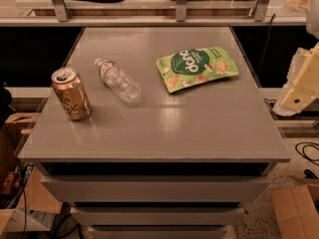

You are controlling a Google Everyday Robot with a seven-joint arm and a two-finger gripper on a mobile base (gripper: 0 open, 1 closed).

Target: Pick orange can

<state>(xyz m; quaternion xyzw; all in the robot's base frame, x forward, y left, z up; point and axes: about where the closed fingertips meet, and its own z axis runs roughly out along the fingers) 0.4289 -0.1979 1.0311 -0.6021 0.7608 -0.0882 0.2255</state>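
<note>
Camera view: approach step. Your pincer (299, 86) hangs off the surface (199, 128) edge, grip state can't tell; orange can (71, 94) stands well left of it, so reach across.

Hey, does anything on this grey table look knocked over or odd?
The clear plastic water bottle lies on its side beside the upright orange-gold metal can. The gripper hangs right of the grey table.

Orange-gold can (71, 93) with dark squiggles and a silver top, left of frame; clear bottle (118, 80); green pouch (197, 67) lettered in white; grey table (174, 128). Cream-coloured gripper (299, 86) at the right edge.
</note>
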